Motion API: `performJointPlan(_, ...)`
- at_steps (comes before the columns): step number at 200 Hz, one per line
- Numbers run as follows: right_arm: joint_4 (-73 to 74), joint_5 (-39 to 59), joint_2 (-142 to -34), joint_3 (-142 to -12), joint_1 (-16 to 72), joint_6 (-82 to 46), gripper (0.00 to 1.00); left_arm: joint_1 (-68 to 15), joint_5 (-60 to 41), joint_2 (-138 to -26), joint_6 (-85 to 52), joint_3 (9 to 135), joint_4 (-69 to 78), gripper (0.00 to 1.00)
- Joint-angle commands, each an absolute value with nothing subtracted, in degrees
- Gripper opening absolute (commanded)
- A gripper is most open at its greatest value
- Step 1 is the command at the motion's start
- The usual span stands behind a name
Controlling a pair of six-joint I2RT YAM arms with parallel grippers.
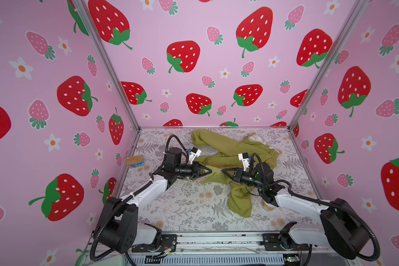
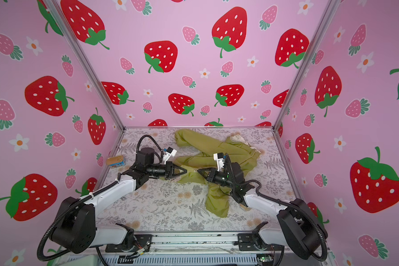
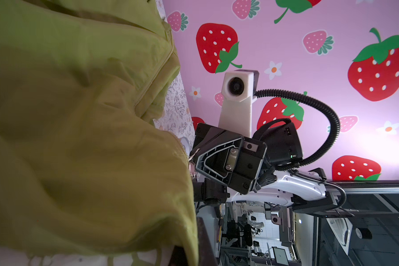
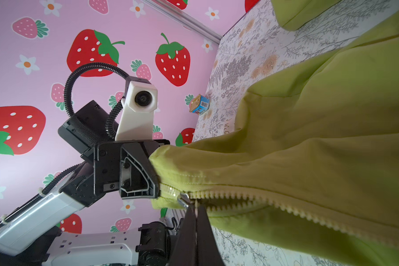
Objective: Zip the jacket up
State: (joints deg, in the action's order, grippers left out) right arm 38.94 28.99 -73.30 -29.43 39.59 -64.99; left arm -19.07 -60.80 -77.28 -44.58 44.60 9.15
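The olive-green jacket [image 1: 228, 147] [image 2: 207, 142] lies crumpled across the back of the floral table, one sleeve trailing toward the front. My left gripper [image 1: 210, 171] [image 2: 186, 171] is shut on the jacket's bottom hem beside the zipper's lower end [image 4: 158, 182]. Facing it tip to tip, my right gripper [image 1: 222, 171] [image 4: 195, 206] is shut on the zipper pull, just under the metal slider [image 4: 183, 199]. Beyond the slider the pale zipper teeth [image 4: 263, 200] run apart. In the left wrist view green cloth [image 3: 79, 149] covers my own jaws.
A small tin [image 1: 134, 160] [image 4: 199, 104] with a blue label lies by the left wall. Pink strawberry walls close in the table [image 1: 182, 207] on three sides. Both arms reach in from the front rail.
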Motion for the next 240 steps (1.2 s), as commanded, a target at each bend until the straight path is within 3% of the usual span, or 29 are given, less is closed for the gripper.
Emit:
performJointPlan(1, 35.8, 26.4, -72.7, -30.7, 39.2, -63.1, 0.00, -17.5, -60.2, -75.2, -43.3, 44.7, 8.7, 0.00)
performJointPlan(74, 30.7, 25.7, -75.4, -34.9, 38.9, -59.5, 0.00, -16.4, -54.4, -73.6, -36.8, 47.5, -3.3, 0.00)
performJointPlan(130, 22.9, 23.1, -78.1, -39.6, 37.1, -53.8, 0.00, -15.4, -42.9, -72.3, -32.0, 50.8, -14.5, 0.00)
performJointPlan(240, 15.5, 20.8, -81.8, -46.0, 34.5, -47.5, 0.00, -14.7, -32.1, -70.9, -30.6, 51.2, -20.0, 0.00)
